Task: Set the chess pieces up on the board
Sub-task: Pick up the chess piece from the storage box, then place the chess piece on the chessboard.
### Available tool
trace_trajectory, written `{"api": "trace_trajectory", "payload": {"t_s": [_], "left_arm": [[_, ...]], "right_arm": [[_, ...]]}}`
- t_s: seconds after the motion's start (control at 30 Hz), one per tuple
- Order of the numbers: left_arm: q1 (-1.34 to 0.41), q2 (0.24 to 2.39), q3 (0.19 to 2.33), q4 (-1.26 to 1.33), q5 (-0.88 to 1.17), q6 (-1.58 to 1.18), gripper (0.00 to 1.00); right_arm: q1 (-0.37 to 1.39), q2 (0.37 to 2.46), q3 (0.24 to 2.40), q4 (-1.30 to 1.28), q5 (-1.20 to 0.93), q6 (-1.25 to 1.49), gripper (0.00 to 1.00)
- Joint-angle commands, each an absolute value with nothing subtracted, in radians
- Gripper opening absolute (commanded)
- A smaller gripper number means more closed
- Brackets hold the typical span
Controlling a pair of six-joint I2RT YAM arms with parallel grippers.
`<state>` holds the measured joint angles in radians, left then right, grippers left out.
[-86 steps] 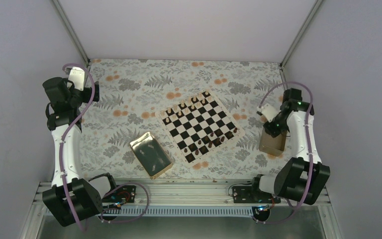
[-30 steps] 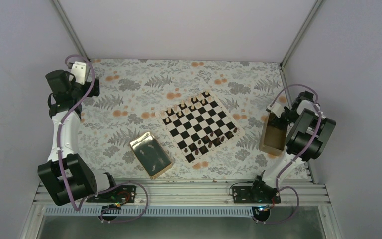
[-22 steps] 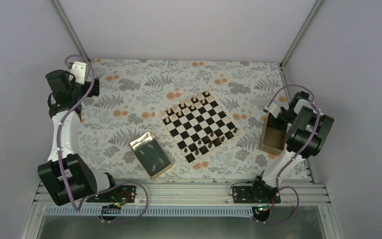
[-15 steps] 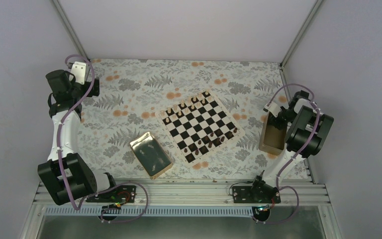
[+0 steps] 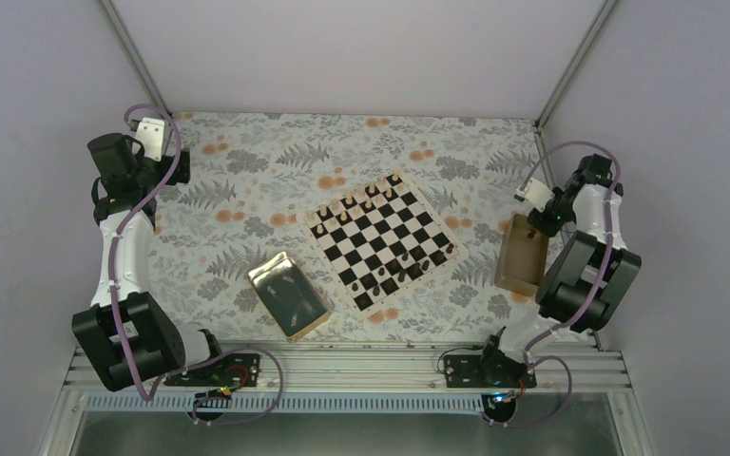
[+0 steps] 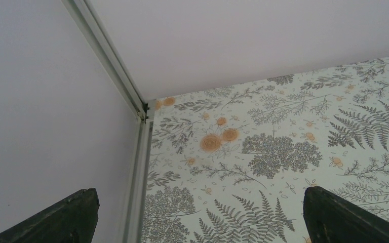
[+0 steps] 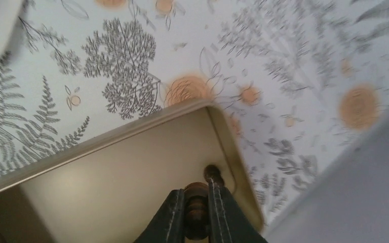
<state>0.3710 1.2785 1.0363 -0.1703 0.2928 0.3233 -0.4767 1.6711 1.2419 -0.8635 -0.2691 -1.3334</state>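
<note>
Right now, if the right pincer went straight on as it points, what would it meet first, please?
Probably the floor of the tan box near its corner: the pincer, shut on a dark brown chess piece, points down into it. Depth is unclear; the dark knob ahead may be that piece's tip.

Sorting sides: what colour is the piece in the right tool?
Dark brown wooden chess piece, clearest in right wrist view.

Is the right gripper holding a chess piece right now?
Yes, the right gripper is pinched on a dark brown chess piece over the tan box.
</note>
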Motion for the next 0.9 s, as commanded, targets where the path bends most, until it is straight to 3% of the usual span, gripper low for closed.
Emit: {"api": "trace_trajectory", "payload": {"t_s": [0.0,0.37,0.87], "left_arm": [[0.377,1.261,1.055,-0.156,0.317,0.31,1.0],[0.378,1.246,1.058,-0.168,0.331,0.307,1.0],[0.377,1.26,1.057,-0.172,0.331,0.309,1.0]], "right_arm": [[-0.42,1.595,1.333,-1.011,-0.289,-1.321,0.06],[-0.05,1.57,1.311,-1.018,-0.317,-1.17,0.08],[0.203,1.653,1.166,-0.887,-0.339,-1.076,0.08]]}}
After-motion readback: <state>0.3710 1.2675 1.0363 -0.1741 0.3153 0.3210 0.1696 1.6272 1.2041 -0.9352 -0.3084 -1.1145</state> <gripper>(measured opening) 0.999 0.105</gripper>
